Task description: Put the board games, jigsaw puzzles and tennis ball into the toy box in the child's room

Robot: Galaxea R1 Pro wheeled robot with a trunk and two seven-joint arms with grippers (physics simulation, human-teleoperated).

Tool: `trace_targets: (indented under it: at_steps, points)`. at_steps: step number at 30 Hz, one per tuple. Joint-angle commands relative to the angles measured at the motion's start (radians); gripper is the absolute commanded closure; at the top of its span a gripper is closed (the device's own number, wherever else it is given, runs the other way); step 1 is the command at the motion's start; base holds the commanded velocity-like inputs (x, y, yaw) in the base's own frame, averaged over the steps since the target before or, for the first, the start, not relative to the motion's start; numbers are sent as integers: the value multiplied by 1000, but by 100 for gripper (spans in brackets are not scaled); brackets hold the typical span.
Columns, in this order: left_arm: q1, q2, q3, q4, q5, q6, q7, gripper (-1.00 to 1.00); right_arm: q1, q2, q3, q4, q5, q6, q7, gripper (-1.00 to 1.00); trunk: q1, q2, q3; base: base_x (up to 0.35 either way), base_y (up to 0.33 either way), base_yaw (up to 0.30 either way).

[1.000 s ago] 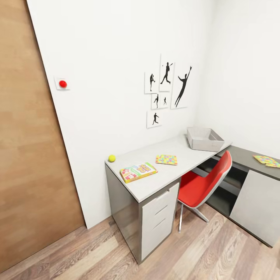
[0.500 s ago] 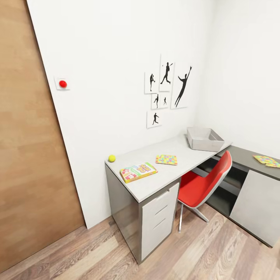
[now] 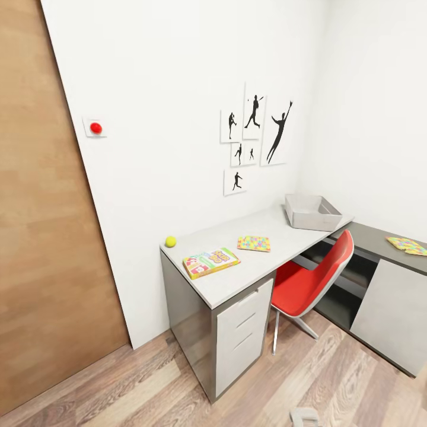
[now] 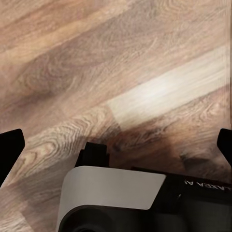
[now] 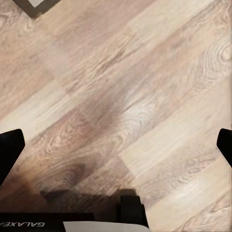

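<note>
Both grippers hang spread wide and empty over the plank floor (image 4: 121,63), and reaching in past the red chair (image 3: 308,279) could knock the tiny yellow-green tennis ball (image 3: 171,241), at the table's (image 3: 261,261) wall-side corner, rolling off, well apart from the grey toy box (image 3: 312,213).
</note>
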Motion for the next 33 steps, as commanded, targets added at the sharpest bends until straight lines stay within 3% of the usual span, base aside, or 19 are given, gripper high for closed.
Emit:
trace_targets:
  at_steps: [1, 12, 23, 33]
  points:
    - [-10, 0, 8, -2, 9, 9, 3, -100, -16, 0, 0, -2, 1, 26, 2, -100, 0, -1, -1, 0, 0, 0]
    - [-62, 5, 21, -3, 45, 16, 0, -100, -69, -8, 2, -13, 6, 96, 8, -100, 0, -1, -1, 0, 0, -31]
    - [-77, 2, 39, -20, 95, 6, -3, -100, -82, -9, 4, -25, 9, 121, 8, -100, 0, -1, -1, 0, 0, -191]
    - [-73, 7, 99, -27, 163, 3, -4, -100, -85, -13, 5, -28, 10, 140, 8, -100, 0, -1, -1, 0, 0, -248]
